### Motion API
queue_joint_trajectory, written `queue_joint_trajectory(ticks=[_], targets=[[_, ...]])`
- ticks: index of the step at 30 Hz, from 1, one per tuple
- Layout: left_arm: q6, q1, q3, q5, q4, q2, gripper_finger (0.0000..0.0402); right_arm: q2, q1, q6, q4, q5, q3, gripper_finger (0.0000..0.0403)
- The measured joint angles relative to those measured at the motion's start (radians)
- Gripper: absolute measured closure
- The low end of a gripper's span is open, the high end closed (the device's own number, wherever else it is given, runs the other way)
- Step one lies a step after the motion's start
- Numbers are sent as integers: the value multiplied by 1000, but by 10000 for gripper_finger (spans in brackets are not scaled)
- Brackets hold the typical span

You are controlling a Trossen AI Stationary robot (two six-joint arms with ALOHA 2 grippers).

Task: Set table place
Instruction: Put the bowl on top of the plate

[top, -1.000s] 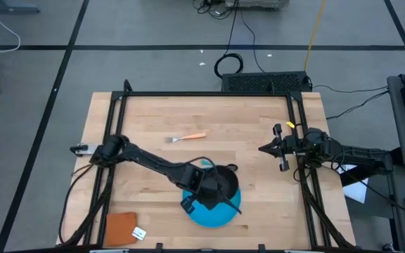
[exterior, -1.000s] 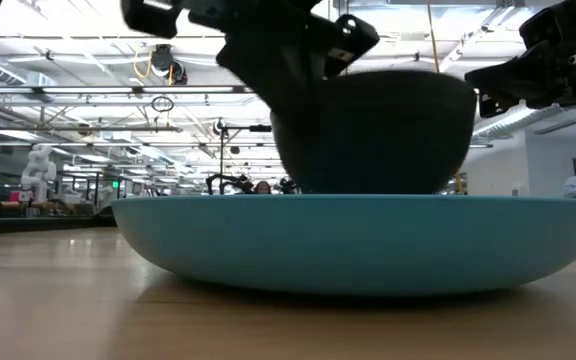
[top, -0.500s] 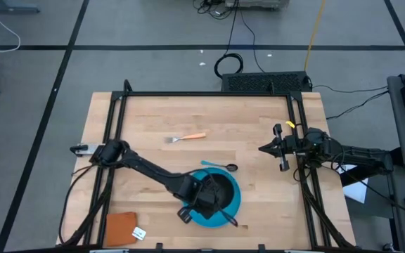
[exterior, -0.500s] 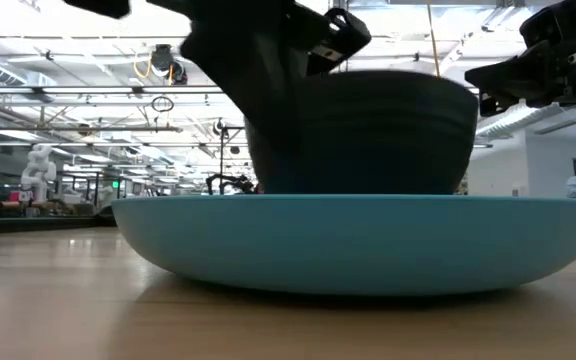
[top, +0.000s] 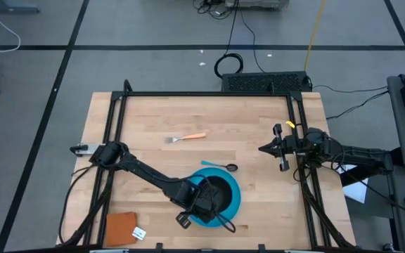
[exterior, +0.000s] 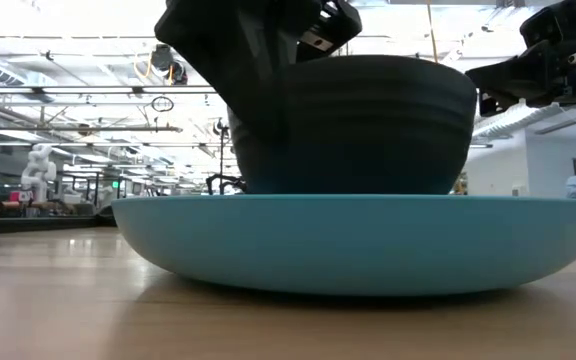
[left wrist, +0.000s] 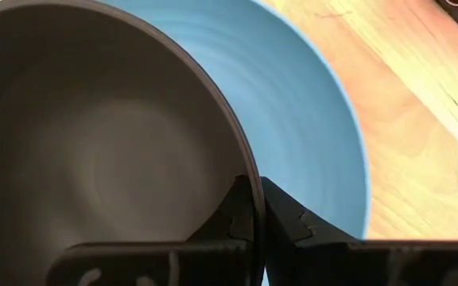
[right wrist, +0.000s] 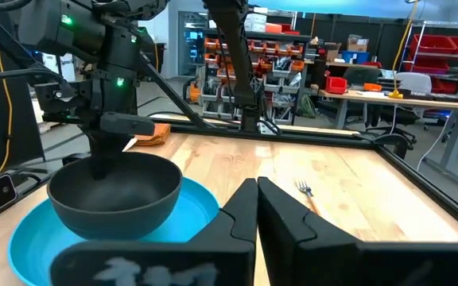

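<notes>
The black bowl sits upright within the round blue plate near the table's near edge; the plate's rim hides the bowl's base in the low view. My left gripper is shut on the bowl at its left side. The teal-handled spoon lies flat just beyond the plate. The orange-handled fork lies flat at mid-table. My right gripper hovers shut by the right edge, touching nothing. My left gripper pinches the bowl's rim on the side toward the table's left, one finger inside the bowl and one outside. The fingers come from above, pointing down. The bowl stands upright inside the plate; whether its base rests there I cannot tell.
A brown-orange square with a white tag lies at the near left corner. The black frame rail runs along the table's edges. Bare wood spreads over the far half and between the plate and the right arm.
My left gripper has carried the bowl toward the near edge and downward. The bowl now sits lower within the plate and nearer its middle. The plate, spoon, fork and right arm have stayed where they were.
</notes>
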Motion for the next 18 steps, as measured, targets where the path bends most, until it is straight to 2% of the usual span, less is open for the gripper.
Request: queue_joint_trajectory(ticks=[18], targets=[[-59, -2, -15, -12, -5, 0, 396, 0, 0, 0, 0, 0, 1, 403]])
